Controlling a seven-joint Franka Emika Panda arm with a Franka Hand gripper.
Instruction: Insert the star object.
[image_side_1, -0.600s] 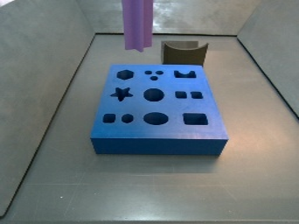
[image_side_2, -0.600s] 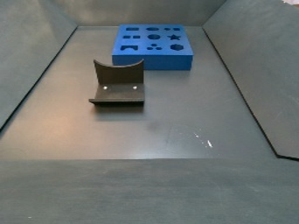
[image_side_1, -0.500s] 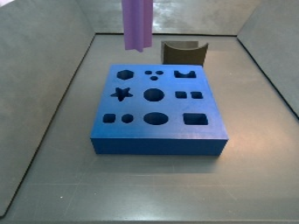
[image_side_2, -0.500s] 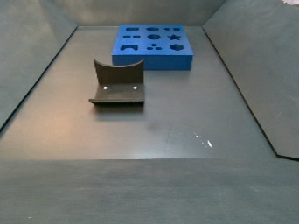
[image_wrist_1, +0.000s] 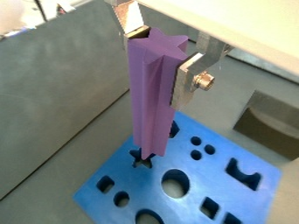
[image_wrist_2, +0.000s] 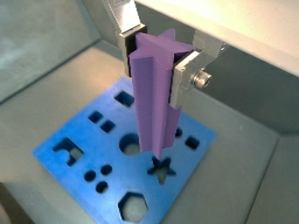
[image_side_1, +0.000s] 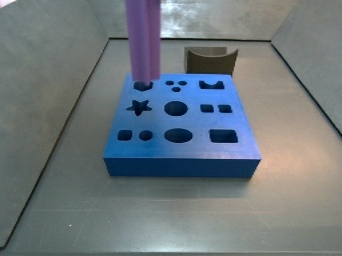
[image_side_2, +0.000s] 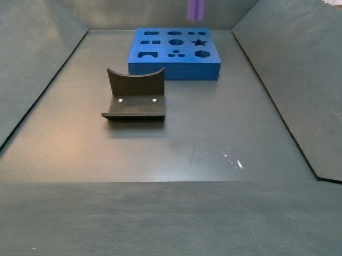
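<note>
My gripper is shut on the star object, a long lavender ridged prism held upright; both wrist views show it, and its upper end sits between the silver fingers. The gripper itself is above the frame in both side views. The prism hangs over the back left part of the blue holed block. In a wrist view its lower end is close above the star-shaped hole, apart from the block. Only its tip shows in a side view.
A dark brown curved block stands behind the blue block, nearer the middle of the floor in a side view. Grey walls enclose the floor on all sides.
The star object has moved down and toward the blue block's star hole. Its tip has now entered the side view that did not show it before.
</note>
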